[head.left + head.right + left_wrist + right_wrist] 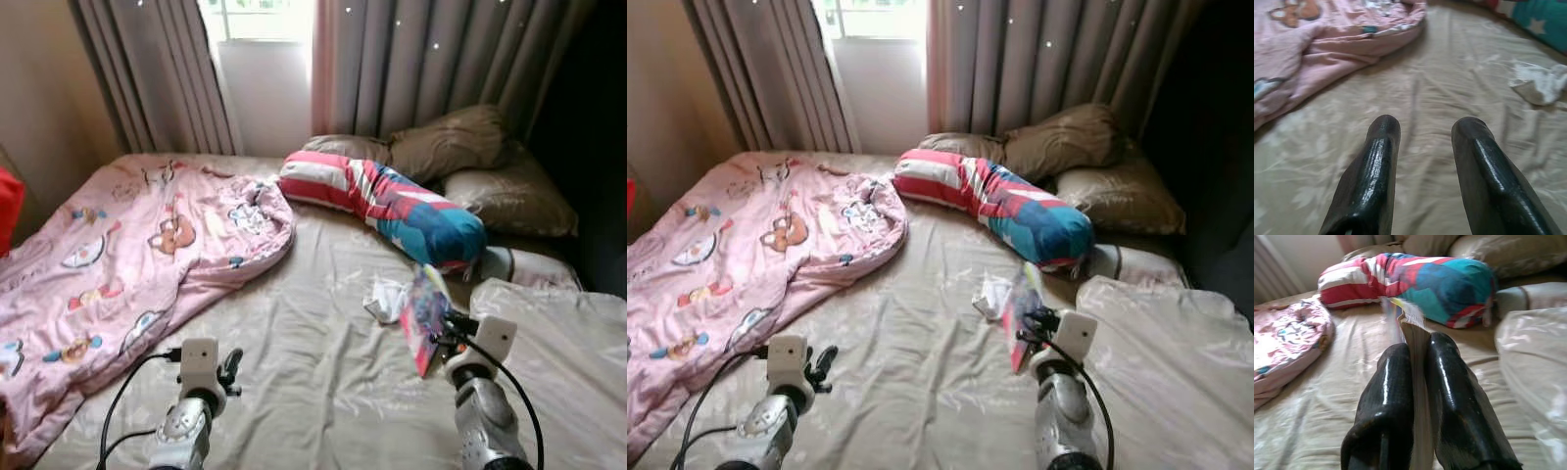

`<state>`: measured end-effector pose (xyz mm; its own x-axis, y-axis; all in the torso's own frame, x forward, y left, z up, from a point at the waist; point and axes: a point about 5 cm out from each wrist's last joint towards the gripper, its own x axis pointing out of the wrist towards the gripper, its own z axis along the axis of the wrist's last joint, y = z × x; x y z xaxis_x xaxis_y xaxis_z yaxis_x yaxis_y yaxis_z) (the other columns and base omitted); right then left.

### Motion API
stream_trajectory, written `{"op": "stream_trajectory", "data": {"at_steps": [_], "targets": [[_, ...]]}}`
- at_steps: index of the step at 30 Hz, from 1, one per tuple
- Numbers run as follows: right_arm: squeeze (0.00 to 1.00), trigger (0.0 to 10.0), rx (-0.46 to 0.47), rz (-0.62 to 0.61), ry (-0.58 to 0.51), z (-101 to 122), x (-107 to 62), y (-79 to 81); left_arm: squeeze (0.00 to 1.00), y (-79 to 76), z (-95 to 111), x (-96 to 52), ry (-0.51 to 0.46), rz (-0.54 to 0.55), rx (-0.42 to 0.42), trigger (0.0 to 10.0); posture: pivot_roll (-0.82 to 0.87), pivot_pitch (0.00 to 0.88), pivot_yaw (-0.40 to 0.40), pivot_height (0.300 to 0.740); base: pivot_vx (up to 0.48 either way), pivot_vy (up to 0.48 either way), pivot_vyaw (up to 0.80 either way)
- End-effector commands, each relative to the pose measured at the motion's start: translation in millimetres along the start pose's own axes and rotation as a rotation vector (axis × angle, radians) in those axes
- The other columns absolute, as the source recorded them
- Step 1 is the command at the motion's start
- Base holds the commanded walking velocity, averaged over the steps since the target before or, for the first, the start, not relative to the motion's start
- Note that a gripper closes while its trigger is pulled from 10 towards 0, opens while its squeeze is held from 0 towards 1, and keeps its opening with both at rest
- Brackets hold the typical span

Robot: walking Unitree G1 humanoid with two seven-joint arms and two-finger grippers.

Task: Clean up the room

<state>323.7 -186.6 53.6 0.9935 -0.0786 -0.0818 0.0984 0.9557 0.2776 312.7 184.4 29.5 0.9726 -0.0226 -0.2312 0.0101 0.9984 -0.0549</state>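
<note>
Bedding covers most of the scene: a beige sheet [313, 372] spreads across the bed, a pink cartoon quilt [127, 255] lies bunched from nine to eleven o'clock, a striped red, white and teal bolster [392, 206] sits at one o'clock, and brown pillows [460, 147] are stacked behind it toward the curtains [431, 59]. The right gripper [1418, 362] hovers at four o'clock over the sheet, its two fingers pressed onto a thin colourful book [425, 315] that stands on edge between them, raised clear of the sheet. Just beside it, toward ten o'clock, a crumpled white tissue [387, 297] lies loose on the sheet. The left gripper [1425, 142] hangs at seven o'clock with its fingers spread and nothing between them. The step in hand looks like carrying the book off the bed; doing it well probably means keeping the pinch firm on the book, which is flat and slippery-looking, and lifting it straight away from the bolster so it does not snag. The free left gripper could then take the tissue, closing low so as to catch the tissue rather than a fold of sheet. Print shows on the book, but it is too blurred to read, and no brand can be made out.
</note>
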Motion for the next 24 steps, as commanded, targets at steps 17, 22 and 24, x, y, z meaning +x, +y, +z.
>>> {"op": "stream_trajectory", "data": {"at_steps": [17,22,24], "targets": [[0.0,10.0,-0.014,0.015,-0.028,6.6,2.4,0.7,0.0,0.0,-4.2,-1.5,0.021,0.007,0.007,10.0,-0.1,0.034,0.023,0.74,0.0,-0.087,-0.44],[0.0,10.0,-0.009,0.019,-0.029,6.2,2.1,1.3,0.0,-0.3,-4.6,-1.7,0.022,0.005,0.008,10.0,-0.1,0.034,0.025,0.74,0.0,0.0,0.0],[0.0,10.0,-0.008,0.022,-0.032,6.3,2.0,1.9,0.0,-0.4,-4.5,-1.7,0.022,0.003,0.009,10.0,-0.1,0.035,0.026,0.74,0.0,0.0,0.0]]}}
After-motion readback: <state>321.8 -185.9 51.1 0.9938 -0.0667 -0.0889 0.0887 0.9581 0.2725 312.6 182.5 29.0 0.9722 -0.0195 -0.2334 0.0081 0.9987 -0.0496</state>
